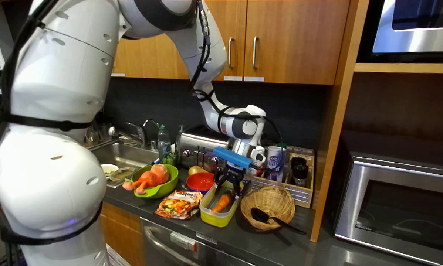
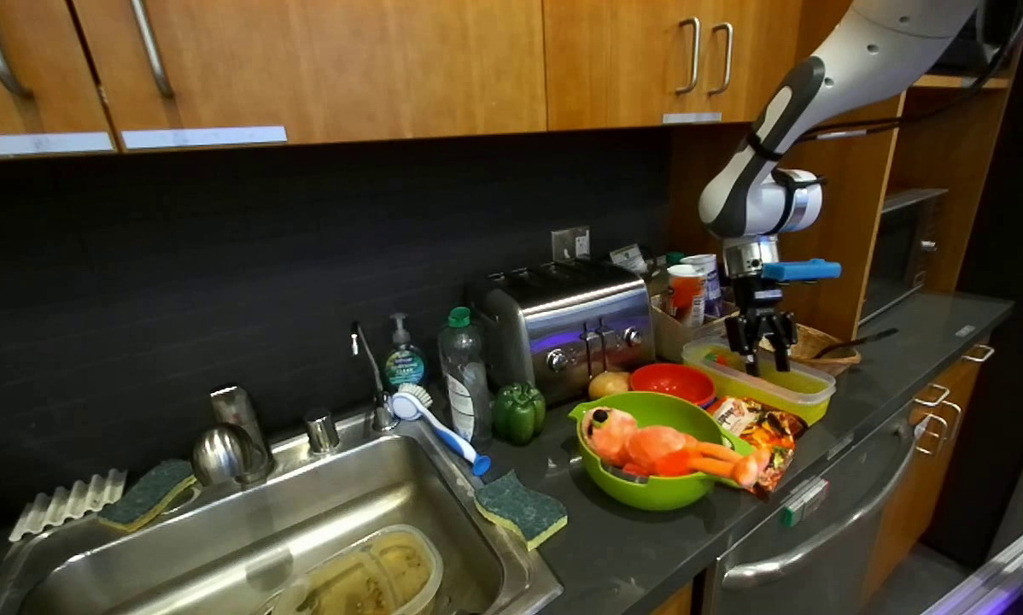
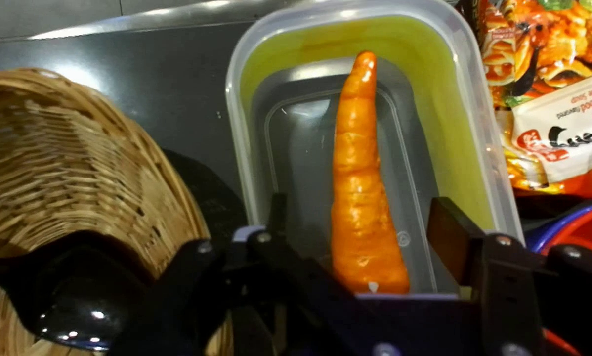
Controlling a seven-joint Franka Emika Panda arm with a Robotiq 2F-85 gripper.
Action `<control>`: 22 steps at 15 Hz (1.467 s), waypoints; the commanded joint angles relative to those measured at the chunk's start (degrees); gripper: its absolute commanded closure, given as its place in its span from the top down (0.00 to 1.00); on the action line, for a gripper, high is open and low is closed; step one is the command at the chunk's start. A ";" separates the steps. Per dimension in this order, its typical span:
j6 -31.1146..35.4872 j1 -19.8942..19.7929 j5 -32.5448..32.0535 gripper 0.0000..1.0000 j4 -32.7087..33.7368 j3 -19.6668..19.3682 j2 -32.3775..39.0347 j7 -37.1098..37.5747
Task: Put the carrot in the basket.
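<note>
The carrot point(image 3: 359, 183) lies ungripped in the yellow tub point(image 3: 444, 123), centre of the wrist view, the gripper point(image 3: 360, 217) holding its fingers apart, so grasping, lifting and placing in the basket point(image 3: 88, 163), frame left, seemingly all remain

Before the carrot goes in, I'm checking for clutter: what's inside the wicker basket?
A black spoon lies with its bowl inside the wicker basket and its handle over the rim. The spoon hides what's directly beneath it.
</note>
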 commanded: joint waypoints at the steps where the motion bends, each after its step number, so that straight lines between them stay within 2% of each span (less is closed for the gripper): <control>1: -2.78 -1.26 0.93 0.74 3.44 0.61 2.36 -1.30; 9: -4.32 -1.42 0.64 0.77 5.98 0.63 4.23 -0.61; 12: -3.74 -1.04 0.20 0.73 5.68 0.56 4.15 0.24; 14: -3.37 -0.82 0.04 0.65 5.34 0.59 3.95 0.60; 15: -3.26 -0.74 -0.02 0.56 5.21 0.60 3.87 0.70; 17: -3.08 -0.58 -0.08 0.53 4.95 0.68 3.77 0.95; 19: -2.87 -0.38 -0.25 0.60 4.66 0.82 3.72 1.45; 22: -2.68 -0.13 -0.42 0.63 4.15 0.96 3.37 1.72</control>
